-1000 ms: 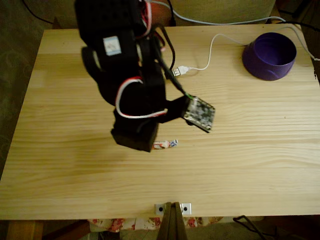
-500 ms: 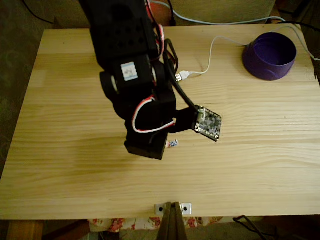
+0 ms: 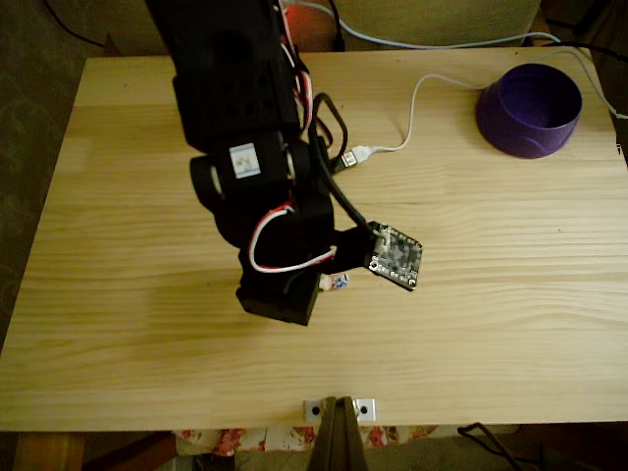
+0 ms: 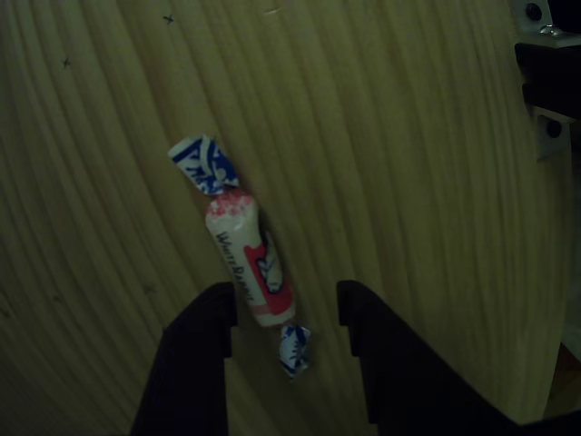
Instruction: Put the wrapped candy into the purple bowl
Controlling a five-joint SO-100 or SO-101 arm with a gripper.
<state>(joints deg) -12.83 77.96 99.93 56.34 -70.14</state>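
In the fixed view we see the pale wood surface [image 3: 510, 294] evenly and softly lit, slightly blurred, with the black arm [image 3: 245, 147] lacking detail. The other view is dim, greenish, and its wood grain bows from lens distortion.

I count one wrapped candy [image 4: 245, 259] lying on one wooden table [image 3: 510, 294]. I see one purple bowl [image 3: 530, 110] at the far right of the table in the fixed view. I count one arm with one gripper [image 4: 284, 304], which has two dark fingers [image 4: 213, 318]. One bare circuit board [image 3: 394, 257] hangs to the right of the arm in the fixed view, and one white cable [image 3: 417, 103] crosses the far tabletop.
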